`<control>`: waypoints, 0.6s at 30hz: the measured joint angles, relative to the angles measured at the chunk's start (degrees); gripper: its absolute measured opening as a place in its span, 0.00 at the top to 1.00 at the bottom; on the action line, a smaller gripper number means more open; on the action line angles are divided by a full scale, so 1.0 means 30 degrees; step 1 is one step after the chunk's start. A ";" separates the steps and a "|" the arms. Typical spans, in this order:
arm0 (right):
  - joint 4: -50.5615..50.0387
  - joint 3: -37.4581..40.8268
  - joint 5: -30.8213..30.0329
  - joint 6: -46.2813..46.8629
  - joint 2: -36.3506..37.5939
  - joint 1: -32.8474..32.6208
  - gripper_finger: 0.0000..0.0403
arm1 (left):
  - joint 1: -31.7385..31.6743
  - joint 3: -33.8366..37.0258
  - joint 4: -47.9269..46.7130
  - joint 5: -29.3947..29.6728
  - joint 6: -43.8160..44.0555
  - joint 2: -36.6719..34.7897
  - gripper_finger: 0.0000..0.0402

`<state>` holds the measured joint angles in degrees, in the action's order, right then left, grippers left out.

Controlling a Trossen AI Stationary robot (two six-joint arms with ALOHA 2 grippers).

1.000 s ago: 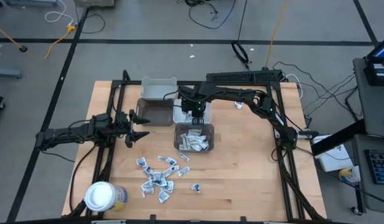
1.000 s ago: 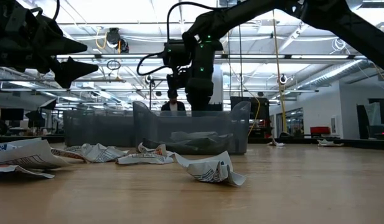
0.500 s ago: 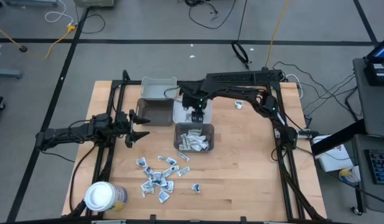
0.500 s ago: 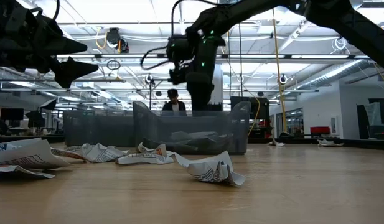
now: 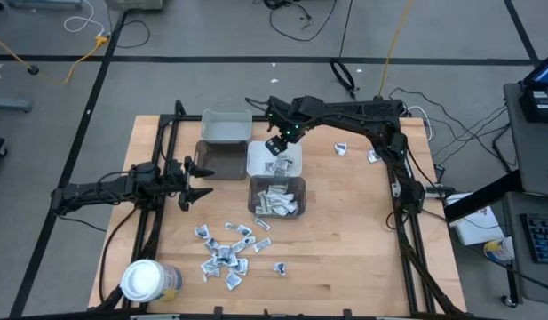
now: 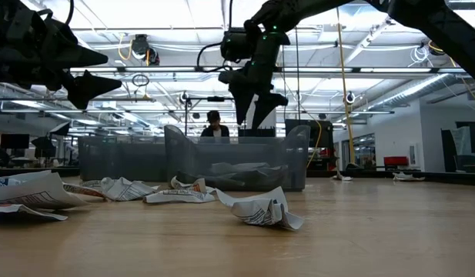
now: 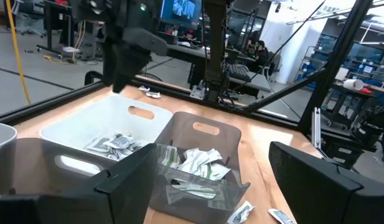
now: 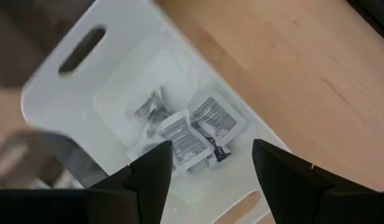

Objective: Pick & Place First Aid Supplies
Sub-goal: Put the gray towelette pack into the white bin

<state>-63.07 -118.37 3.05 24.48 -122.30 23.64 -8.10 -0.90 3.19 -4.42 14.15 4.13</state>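
High view, right tool: my right tool (image 5: 276, 142) hangs over the far edge of the white bin (image 5: 296, 169), fingers apart, holding nothing.
High view, left tool: my left tool (image 5: 195, 180) waits at the left of the bench (image 5: 345, 249), fingers spread, empty.
High view, packets: a few packets (image 5: 279, 165) lie in the white bin; more fill the grey bin (image 5: 302, 197) just nearer; a loose scatter of packets (image 5: 227, 251) lies on the bench nearer still.
High view, other things: a dark bin (image 5: 216, 160) and a pale bin (image 5: 226, 128) stand left of the white one; a white-lidded jar (image 5: 143, 279) sits at the near left corner.
Low view: my right tool (image 6: 257, 108) is above the bins, fingers parted; a crumpled packet (image 6: 260, 208) lies nearest on the bench.
Left wrist view: white bin (image 7: 73, 130) and grey bin (image 7: 235, 137) side by side, both holding packets.
Right wrist view: my two fingers (image 8: 148, 177) stand apart above the white bin (image 8: 67, 93), with printed packets (image 8: 192, 137) lying loose on its floor.
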 joint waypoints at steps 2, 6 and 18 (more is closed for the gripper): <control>0.0036 -0.0003 -0.0014 0.0586 0.0043 0.0109 0.46 | 0.0000 -0.0003 -0.0001 0.0000 0.0000 0.0001 0.23; -0.0068 0.0000 0.0041 0.0309 0.0062 0.0668 0.46 | 0.0002 -0.0003 -0.0003 -0.0002 0.0000 0.0003 0.23; 0.0077 0.2321 -0.1172 0.0108 0.2176 0.3597 0.48 | 0.0000 0.0000 -0.0003 0.0004 0.0000 0.0003 0.23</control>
<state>-62.84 -111.40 -0.47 24.81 -115.77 34.43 -8.10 -0.90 3.18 -4.41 14.15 4.14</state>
